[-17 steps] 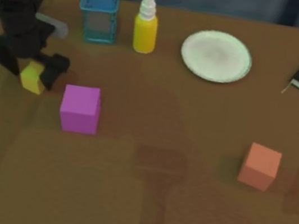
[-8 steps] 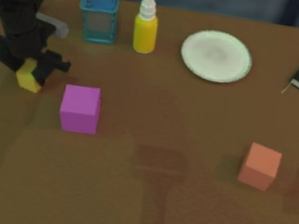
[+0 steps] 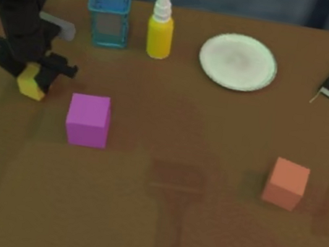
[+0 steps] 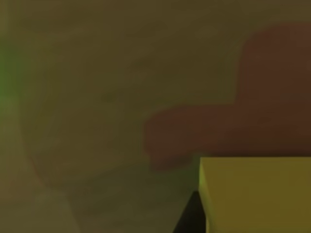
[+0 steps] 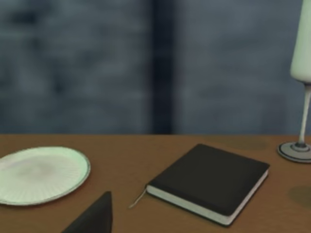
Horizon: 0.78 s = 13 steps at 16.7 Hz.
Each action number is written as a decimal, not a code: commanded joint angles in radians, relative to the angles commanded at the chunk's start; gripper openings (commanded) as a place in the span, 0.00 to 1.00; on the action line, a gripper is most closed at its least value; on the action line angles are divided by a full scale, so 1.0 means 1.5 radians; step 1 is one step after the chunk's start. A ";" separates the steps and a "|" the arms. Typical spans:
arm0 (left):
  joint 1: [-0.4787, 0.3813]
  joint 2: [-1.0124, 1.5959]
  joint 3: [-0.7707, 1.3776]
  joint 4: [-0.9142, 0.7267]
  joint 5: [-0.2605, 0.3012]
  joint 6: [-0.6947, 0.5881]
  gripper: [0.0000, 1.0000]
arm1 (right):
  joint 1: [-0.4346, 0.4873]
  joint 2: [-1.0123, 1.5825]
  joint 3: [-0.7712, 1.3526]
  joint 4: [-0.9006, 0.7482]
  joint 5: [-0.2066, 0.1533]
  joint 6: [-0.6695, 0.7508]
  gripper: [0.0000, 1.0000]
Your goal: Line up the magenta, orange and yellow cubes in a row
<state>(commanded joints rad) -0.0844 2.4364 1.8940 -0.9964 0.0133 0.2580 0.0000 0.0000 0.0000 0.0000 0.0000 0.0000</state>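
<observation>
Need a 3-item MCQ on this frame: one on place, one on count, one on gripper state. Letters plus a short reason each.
1. Where is the orange cube?
A. right part of the table
B. on the plate
C. against the magenta cube

2. How many plain cubes are on the table?
A. two
B. three
C. four

3. What is the left gripper doing?
A. open over the magenta cube
B. shut on the yellow cube
C. holding the bottle

Key: 1 A, it stands alone at the right. 2 B, magenta cube, orange, yellow cube. 3 B, its fingers flank the yellow cube at the left.
</observation>
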 joint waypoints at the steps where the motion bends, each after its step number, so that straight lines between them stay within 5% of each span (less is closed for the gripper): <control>1: 0.002 -0.004 0.012 -0.016 0.000 0.000 0.00 | 0.000 0.000 0.000 0.000 0.000 0.000 1.00; 6: 0.011 -0.036 0.086 -0.129 0.000 -0.002 0.00 | 0.000 0.000 0.000 0.000 0.000 0.000 1.00; 13: 0.000 -0.039 0.099 -0.141 -0.001 -0.009 0.00 | 0.000 0.000 0.000 0.000 0.000 0.000 1.00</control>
<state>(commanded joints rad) -0.0844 2.3776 2.0419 -1.2079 0.0118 0.2451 0.0000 0.0000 0.0000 0.0000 0.0000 0.0000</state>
